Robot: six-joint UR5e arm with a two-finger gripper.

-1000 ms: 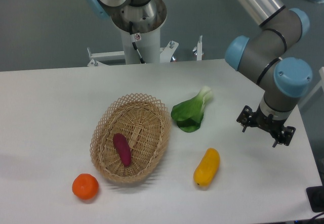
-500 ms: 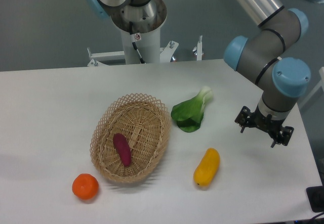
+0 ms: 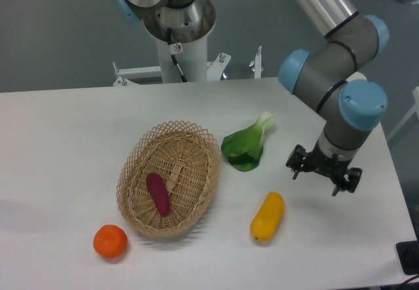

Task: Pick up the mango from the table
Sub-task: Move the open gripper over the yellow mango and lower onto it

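Observation:
The mango [image 3: 268, 217], a glossy yellow-orange oval, lies on the white table [image 3: 65, 139] near the front, right of the basket. My gripper [image 3: 320, 175] hangs above the table to the mango's upper right, clear of it. Only its dark mounting and short prongs show from this angle, and I cannot make out how far the fingers stand apart. Nothing is visibly held.
A wicker basket [image 3: 134, 165] holding a purple item [image 3: 157, 193] sits left of the mango. A round orange fruit [image 3: 110, 241] lies at the front left. A green leafy vegetable [image 3: 247, 145] lies behind the mango. The table's right edge is close to the gripper.
The arm has swung left and slightly down, bringing the gripper closer to the mango. Nothing on the table has moved.

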